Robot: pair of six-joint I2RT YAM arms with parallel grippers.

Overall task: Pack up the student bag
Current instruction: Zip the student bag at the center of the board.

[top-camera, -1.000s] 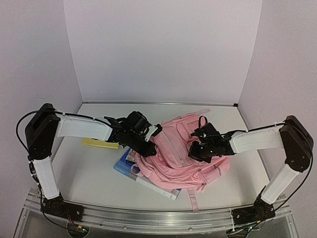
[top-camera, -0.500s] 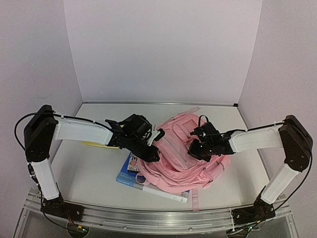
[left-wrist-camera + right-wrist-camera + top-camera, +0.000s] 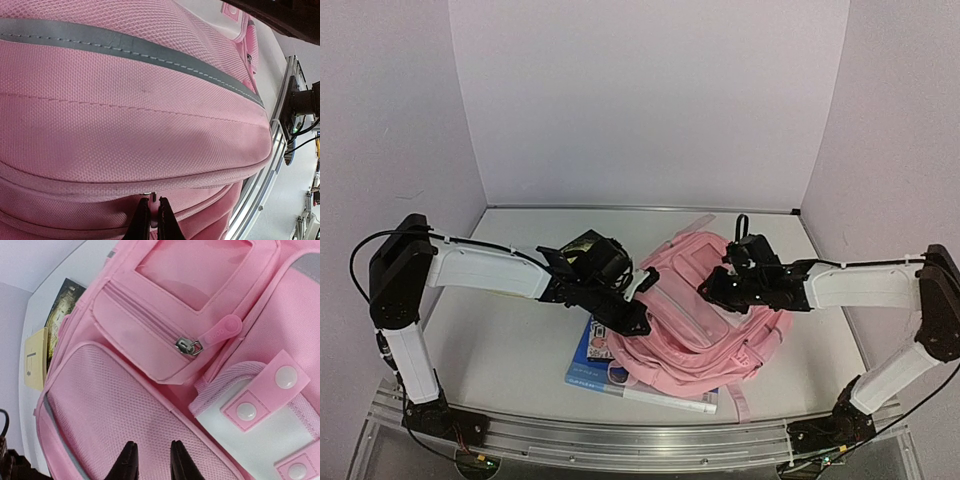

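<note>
zip-opening seems the step in hand: the student bag [image 3: 700, 325] lies mid-frame over a book [image 3: 592, 362], left gripper [image 3: 154, 204] pinched shut on its zip edge, right gripper [image 3: 153, 446] slightly parted and empty above it; next, the right needs a hold to brace the pull.

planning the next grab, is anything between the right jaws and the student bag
Nothing: the right wrist view shows the right gripper over the student bag, jaws slightly apart, only pink mesh in the gap.
</note>
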